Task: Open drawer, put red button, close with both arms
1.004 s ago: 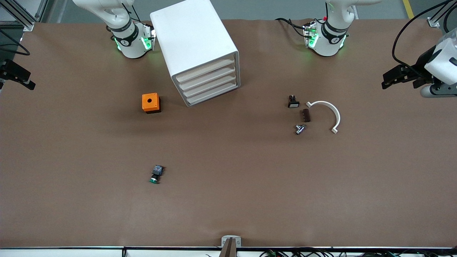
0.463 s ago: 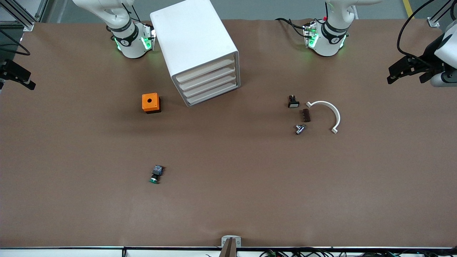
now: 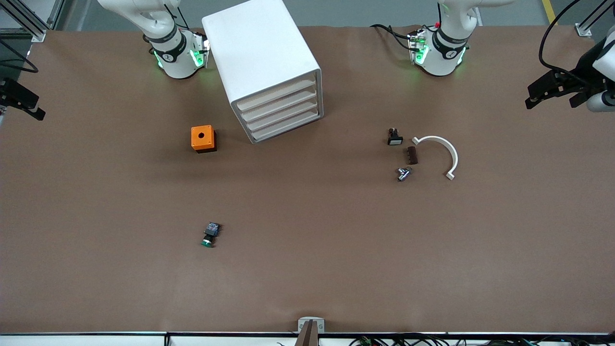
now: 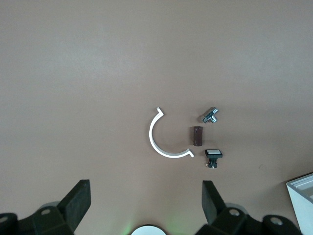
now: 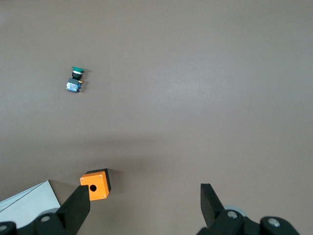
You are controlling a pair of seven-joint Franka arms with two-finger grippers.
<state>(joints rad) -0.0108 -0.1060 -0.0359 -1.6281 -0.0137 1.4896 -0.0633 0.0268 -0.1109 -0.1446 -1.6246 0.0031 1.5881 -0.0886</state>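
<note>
The white cabinet (image 3: 262, 57) stands between the two arm bases, with its four drawers (image 3: 281, 108) all shut; I cannot tell them apart. The red button shows in no view. My left gripper (image 3: 550, 93) is open and empty, up in the air at the left arm's end of the table. In the left wrist view (image 4: 145, 196) its fingers stand wide apart with the white curved clip and the small parts ahead of them. My right gripper (image 3: 24, 101) hangs open and empty at the right arm's end. In the right wrist view (image 5: 143, 198) it shows above the orange box (image 5: 96, 184).
The orange box with a hole (image 3: 203, 138) sits beside the cabinet. A green-capped button (image 3: 209, 234) lies nearer the front camera. A white-capped switch (image 3: 395, 137), a brown block (image 3: 411, 155), a metal fitting (image 3: 402, 173) and a white curved clip (image 3: 444, 154) lie toward the left arm's end.
My left gripper has drawn back toward the left arm's end of the table and risen in the view. My right gripper has barely moved. Nothing on the table has moved.
</note>
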